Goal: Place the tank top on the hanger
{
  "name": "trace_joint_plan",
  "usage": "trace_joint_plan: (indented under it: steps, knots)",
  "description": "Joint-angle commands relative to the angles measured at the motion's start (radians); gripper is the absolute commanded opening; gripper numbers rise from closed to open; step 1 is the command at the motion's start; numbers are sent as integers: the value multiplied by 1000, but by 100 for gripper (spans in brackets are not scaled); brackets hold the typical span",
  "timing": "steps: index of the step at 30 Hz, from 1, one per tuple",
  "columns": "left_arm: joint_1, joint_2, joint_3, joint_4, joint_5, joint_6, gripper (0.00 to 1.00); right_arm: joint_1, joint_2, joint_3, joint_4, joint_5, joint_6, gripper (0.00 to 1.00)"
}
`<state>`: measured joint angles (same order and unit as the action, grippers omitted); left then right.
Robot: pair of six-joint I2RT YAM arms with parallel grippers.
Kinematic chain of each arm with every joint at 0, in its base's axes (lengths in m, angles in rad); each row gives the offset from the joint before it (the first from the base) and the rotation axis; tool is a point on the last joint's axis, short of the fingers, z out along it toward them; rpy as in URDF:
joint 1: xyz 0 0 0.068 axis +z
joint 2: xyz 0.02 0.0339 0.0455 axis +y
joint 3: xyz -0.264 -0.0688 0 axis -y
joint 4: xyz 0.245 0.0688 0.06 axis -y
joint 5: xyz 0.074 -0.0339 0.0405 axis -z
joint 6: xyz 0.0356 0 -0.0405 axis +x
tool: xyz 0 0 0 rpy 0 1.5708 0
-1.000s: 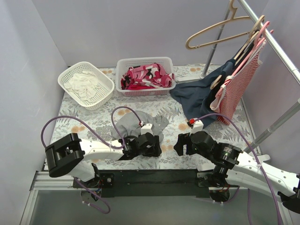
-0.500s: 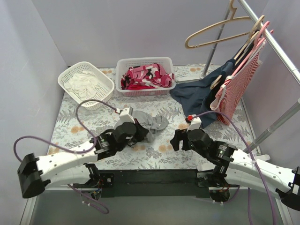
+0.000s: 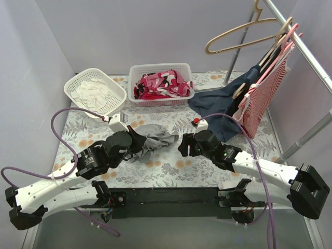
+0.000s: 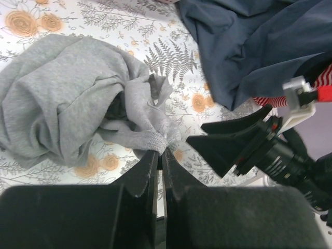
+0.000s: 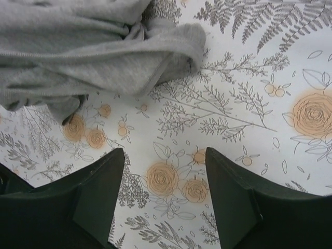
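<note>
On the table [image 3: 171, 168]: flowered cloth under everything, and both my arms reach in from the 6 o'clock edge.
navy garment [image 3: 218, 106]: hangs off the rail [image 3: 301, 46] and spills onto the cloth at 2 o'clock, beside a red-and-white striped top [image 3: 262, 98].
tank top [image 3: 155, 136]: plain grey knit, crumpled into a soft heap near the middle of the table. Its folds are piled over one another, with a dark hollow in the bundle. One stitched hem edge trails out toward me in my left wrist view. I cannot make out the straps.
baskets: two white ones along the 12 o'clock edge. One at 11 o'clock [image 3: 66, 89] holds pale cloth, and one at 12 o'clock [image 3: 161, 99] holds red and pink pieces.
hanger [image 3: 243, 27]: light tan with curved shoulders, hooked on the rail high at 1 o'clock, well apart from the tank top.
left gripper [image 3: 137, 144]: at the heap's 9 o'clock side. My fingers are pressed almost together, with the grey hem pinched at their tips.
right gripper [image 3: 182, 145]: just beside the heap at 3 o'clock. My fingers are spread wide over the flowered cloth, with a grey fold lying just past the tips.
</note>
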<state>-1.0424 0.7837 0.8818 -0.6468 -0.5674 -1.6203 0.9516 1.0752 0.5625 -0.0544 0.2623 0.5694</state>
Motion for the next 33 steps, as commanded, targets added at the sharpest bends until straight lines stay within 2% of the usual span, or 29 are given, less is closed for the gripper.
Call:
trace_joint_plan:
  steps: [1,9,16,19,20,24,25,27,29,31,32,33]
  knots:
    - [4,-49,42,-90,-42,3,0,-75,20,-21,200,-67,-2,71]
    - [4,-6,111,-59,-46,59,0,-112,276,14,359,-60,-48,64]
    - [4,12,134,-36,-38,92,0,-111,448,71,476,-129,36,58]
    - [4,9,149,-37,-40,106,0,-108,503,83,525,-95,61,55]
    - [5,11,160,-43,-40,105,0,-105,518,91,530,-75,60,53]
    - [5,17,197,-57,-71,151,0,-82,523,90,528,14,67,28]
    - [5,22,215,-62,-92,172,0,-74,511,91,521,34,70,16]
    - [5,31,242,-82,-194,220,0,-50,459,118,421,92,67,1]
    - [5,31,296,-68,-258,272,0,1,422,215,266,183,26,1]
    - [4,29,333,-13,-331,376,0,77,362,342,165,277,-44,1]
    - [5,28,370,11,-353,417,0,99,342,385,104,370,-64,1]
    - [5,26,384,82,-370,503,0,116,304,425,9,406,-81,1]
